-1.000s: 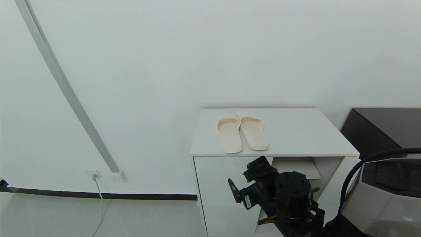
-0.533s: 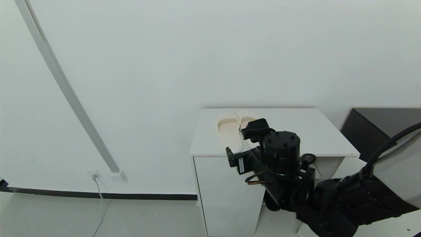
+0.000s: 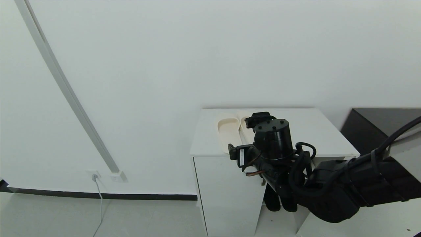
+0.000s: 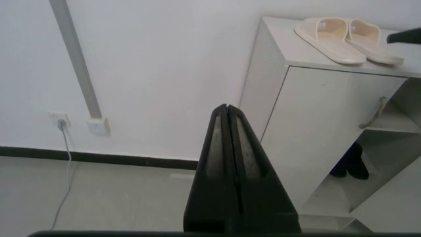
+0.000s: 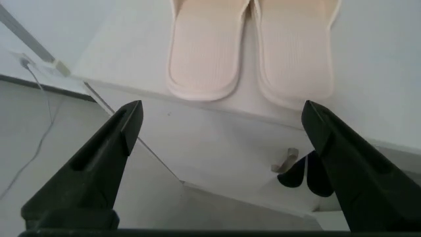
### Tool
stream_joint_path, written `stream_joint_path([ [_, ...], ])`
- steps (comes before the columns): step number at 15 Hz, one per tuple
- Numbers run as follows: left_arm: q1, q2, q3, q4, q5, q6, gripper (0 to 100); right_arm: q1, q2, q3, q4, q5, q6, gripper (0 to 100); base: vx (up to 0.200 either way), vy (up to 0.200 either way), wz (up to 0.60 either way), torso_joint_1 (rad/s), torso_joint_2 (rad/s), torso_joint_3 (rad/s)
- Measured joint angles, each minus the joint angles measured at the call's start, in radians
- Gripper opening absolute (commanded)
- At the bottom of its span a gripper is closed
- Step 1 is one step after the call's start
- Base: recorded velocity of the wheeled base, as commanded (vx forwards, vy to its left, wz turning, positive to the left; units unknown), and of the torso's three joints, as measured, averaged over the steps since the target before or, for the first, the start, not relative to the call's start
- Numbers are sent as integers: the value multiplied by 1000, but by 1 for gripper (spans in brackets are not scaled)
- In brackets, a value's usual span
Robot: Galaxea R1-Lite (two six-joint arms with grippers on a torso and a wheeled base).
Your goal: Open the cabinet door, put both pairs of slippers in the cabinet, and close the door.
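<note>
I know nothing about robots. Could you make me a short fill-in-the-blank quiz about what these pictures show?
1. The cream slippers lie side by side on ___ of the white cabinet.
2. The right gripper, hovering near the cream slippers, is ___ (open or shut).
3. The left gripper, away from the cabinet, is ___ (open or shut).
4. The second pair, low inside the cabinet, is ___ in colour.

Missing words: top; open; shut; black.
</note>
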Motion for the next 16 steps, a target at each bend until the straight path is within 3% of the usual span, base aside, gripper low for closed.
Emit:
stream_joint_path([
  [5,0,0,0,1,-15,1,0,-14,16,19,-59,-6,5,100,200,0,0,2,-2,1],
  [11,0,0,0,0,-13,0,0,-39,134,40,-278,3,-66,100,0,0,0,0,0,0],
  [16,0,0,0,0,-10,-3,0,-94,237,-43,-298,88,-96,100,0,0,0,0,0,0],
])
